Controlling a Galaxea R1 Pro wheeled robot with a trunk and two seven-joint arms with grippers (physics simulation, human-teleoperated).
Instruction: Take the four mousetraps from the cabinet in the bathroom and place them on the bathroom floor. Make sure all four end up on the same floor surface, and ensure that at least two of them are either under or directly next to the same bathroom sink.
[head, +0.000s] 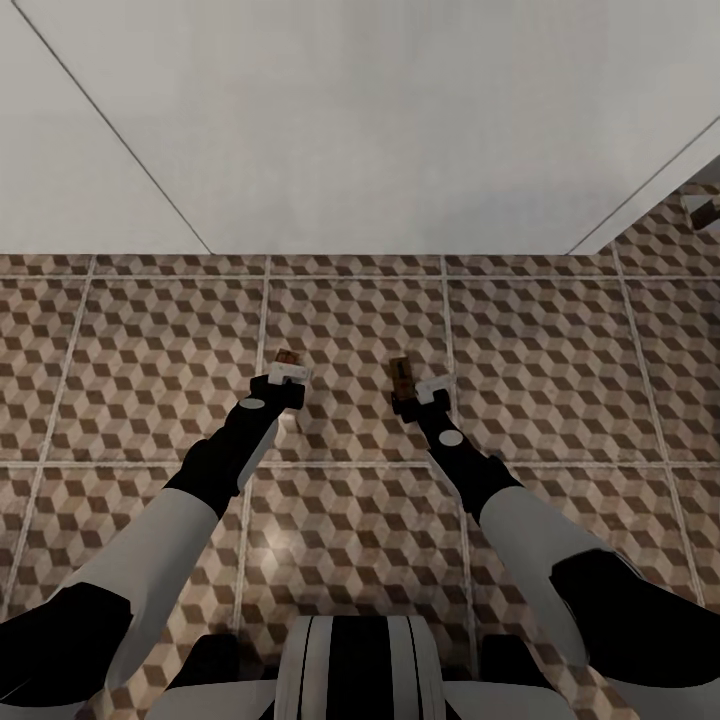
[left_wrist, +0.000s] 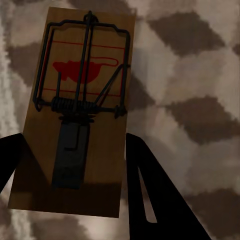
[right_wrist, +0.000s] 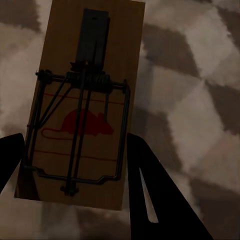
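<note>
Bathroom floor (head: 350, 330) — cube-patterned tiles, the surface both traps must reach.

Left gripper (head: 288, 378), right gripper (head: 422, 393) — each clamped on a mousetrap, held low over the tiles, likely for setting down.

Left mousetrap (left_wrist: 77, 115), right mousetrap (right_wrist: 82, 105) — flat brown boards between the fingers, edges pinched; dark wire spring, red mouse print.

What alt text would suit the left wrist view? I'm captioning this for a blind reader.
A brown wooden mousetrap with a dark wire spring, a bar and a red mouse print sits between the two dark fingers of the left gripper. Behind it is the bathroom floor, tiled in a brown, beige and white cube pattern.
</note>
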